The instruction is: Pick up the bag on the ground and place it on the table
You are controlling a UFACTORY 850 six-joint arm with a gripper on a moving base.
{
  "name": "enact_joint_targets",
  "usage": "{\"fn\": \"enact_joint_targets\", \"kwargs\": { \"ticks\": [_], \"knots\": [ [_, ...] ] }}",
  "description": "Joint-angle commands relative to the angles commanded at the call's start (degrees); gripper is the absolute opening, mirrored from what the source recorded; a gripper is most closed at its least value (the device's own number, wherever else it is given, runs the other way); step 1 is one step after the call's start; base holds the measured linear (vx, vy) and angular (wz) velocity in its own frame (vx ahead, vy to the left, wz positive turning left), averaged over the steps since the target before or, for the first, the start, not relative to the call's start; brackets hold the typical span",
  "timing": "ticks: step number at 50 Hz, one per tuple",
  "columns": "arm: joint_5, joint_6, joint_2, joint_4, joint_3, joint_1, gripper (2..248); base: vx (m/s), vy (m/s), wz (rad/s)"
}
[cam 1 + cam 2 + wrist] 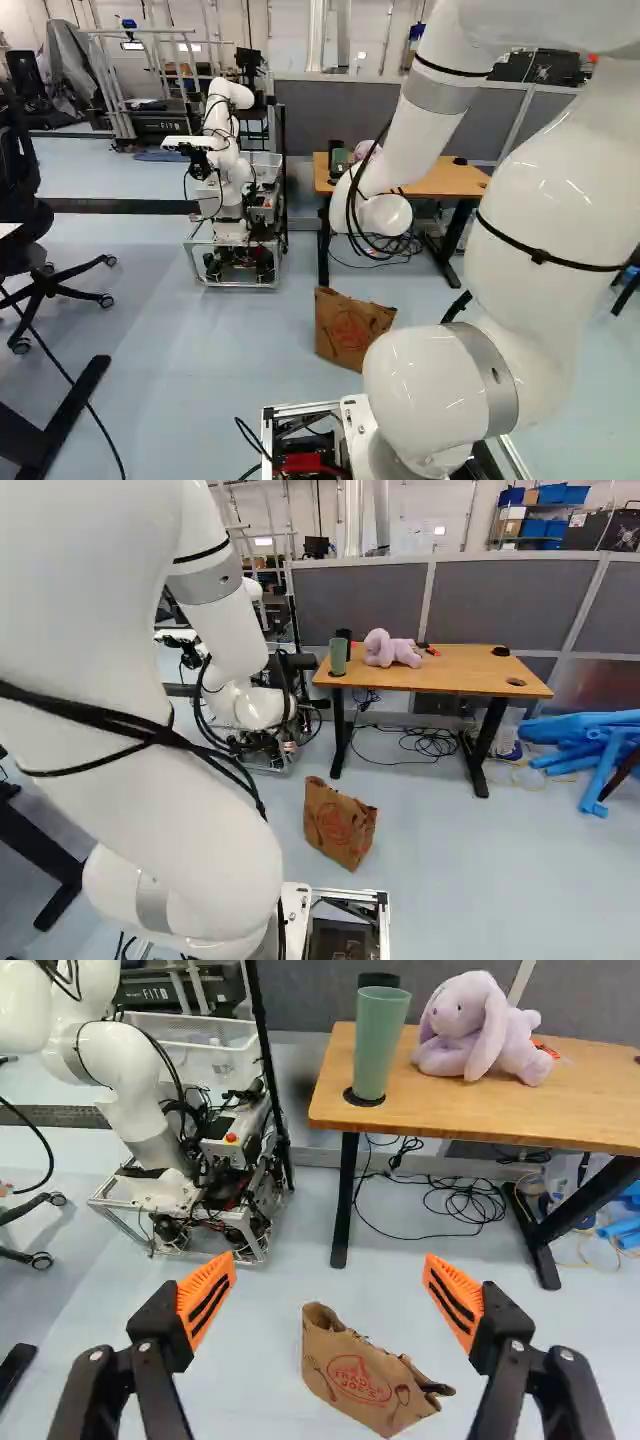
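Claw (330,1263) open, orange-padded fingers wide apart. Brown paper bag (352,1372), w/ red print, is on the flr. (260,1380) ahead of claw, in line w/ the gap btwn fingers, on the arm's side of the table (455,670). Tabletop: green cup (338,657), lilac plush toy (392,650). Cables (425,742) on flr. beneath; another robot (228,170) stands nearby.

Bag (345,1365): on the floor (260,1390), before the table's left half
Table (440,1110): before the partition (500,600)
Cup (380,1050): on the table, by its left edge
Toy (475,1025): on the table, right of the cup
Cables (465,1205): under the table
Another robot (135,1110): left of the table
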Motion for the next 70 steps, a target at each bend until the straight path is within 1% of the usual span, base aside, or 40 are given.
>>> {"fn": "enact_joint_targets", "kwargs": {
  "ticks": [13, 41, 70],
  "knots": [
    [-2.89, 0.00, -5.46, -0.36, -4.05, 0.00, 247, 0.000, 0.000, 0.000],
    [-5.34, 0.00, -16.72, -0.76, -13.00, -0.23, 247, 0.000, 0.000, 0.000],
    [-11.41, 0.00, -25.74, -2.23, -19.99, 0.51, 247, 0.000, 0.000, 0.000]
  ]
}}
